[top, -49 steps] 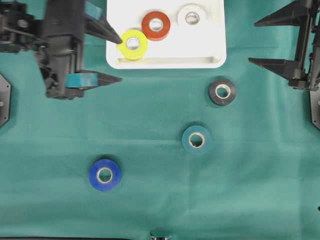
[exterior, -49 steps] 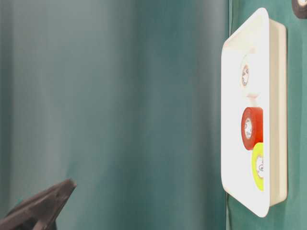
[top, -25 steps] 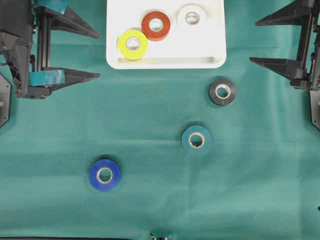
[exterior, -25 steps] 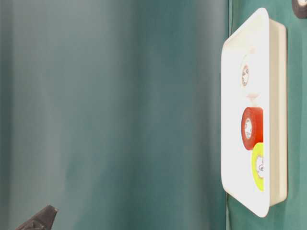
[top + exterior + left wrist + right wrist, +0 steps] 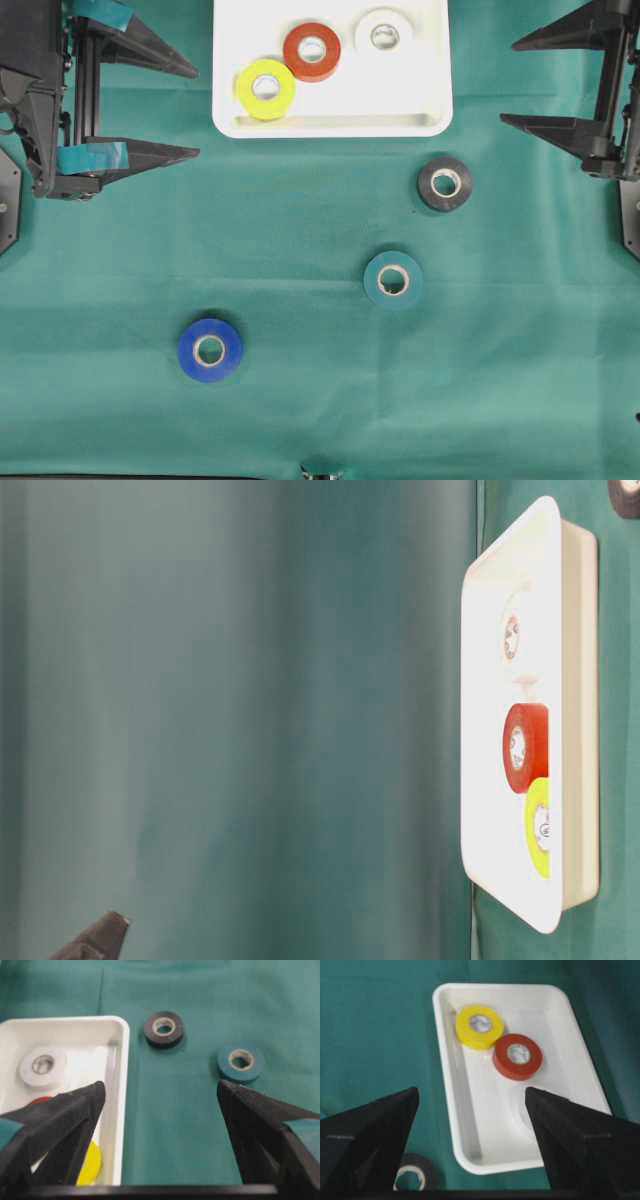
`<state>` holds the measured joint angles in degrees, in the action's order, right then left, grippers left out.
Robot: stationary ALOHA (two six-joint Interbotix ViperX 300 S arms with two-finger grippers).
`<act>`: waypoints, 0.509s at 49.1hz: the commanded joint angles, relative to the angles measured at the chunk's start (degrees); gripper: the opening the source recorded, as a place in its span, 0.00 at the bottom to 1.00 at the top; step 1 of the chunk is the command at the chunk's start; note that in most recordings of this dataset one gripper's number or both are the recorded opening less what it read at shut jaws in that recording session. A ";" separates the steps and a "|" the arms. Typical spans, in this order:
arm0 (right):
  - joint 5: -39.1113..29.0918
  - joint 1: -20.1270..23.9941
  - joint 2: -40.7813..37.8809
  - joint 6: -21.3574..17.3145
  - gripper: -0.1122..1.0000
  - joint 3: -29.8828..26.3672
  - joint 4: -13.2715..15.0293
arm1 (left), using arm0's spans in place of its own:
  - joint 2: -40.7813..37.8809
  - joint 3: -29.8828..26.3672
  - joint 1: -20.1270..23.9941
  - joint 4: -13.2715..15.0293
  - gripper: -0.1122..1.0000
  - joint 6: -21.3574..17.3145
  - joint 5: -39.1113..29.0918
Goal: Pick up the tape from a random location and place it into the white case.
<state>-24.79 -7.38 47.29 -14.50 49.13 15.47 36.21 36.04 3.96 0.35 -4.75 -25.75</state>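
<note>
Green cloth covers the bench [image 5: 300, 260], where black tape [image 5: 444, 183], teal tape [image 5: 393, 278] and blue tape [image 5: 210, 350] lie apart below the white case [image 5: 430, 100] holding yellow tape [image 5: 265, 88], red tape [image 5: 311, 50] and white tape [image 5: 384, 36], flanked by the left claw [image 5: 190, 112] and right claw [image 5: 508, 82], both spread wide and empty.

Left gripper [image 5: 190, 110]: black body, two long tapering black fingers [image 5: 150, 153], each wrapped with a teal tape patch near its base. Finger faces finely textured in the wrist view. Right gripper [image 5: 507, 82]: matte black, same pointed wedge fingers.
</note>
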 commanded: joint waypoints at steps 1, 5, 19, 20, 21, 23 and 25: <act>0.26 -0.09 0.09 -0.09 0.87 -0.62 0.18 | 0.88 0.09 0.18 0.09 0.98 0.09 1.41; 0.35 -0.09 0.35 -0.09 0.87 -0.35 0.18 | 1.58 1.05 0.18 0.09 0.98 0.09 2.81; 2.72 -0.09 2.37 -0.44 0.87 1.58 0.18 | 4.13 4.92 0.18 0.26 0.98 0.09 6.77; 2.81 -0.09 2.46 -0.44 0.87 1.67 0.18 | 4.22 5.10 0.18 0.18 0.98 0.09 6.86; 2.99 -0.09 2.64 -0.44 0.87 1.76 0.18 | 4.31 5.19 0.18 0.18 0.98 0.09 6.94; 3.16 -0.09 2.90 -0.53 0.87 1.93 0.18 | 4.39 5.45 0.18 0.26 0.98 0.09 7.12; 3.25 -0.09 3.08 -0.53 0.87 2.02 0.18 | 4.39 5.63 0.18 0.26 0.98 0.26 7.29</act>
<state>-22.41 -7.38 50.01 -14.94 51.68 15.47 40.25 42.10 3.96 0.44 -4.66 -19.25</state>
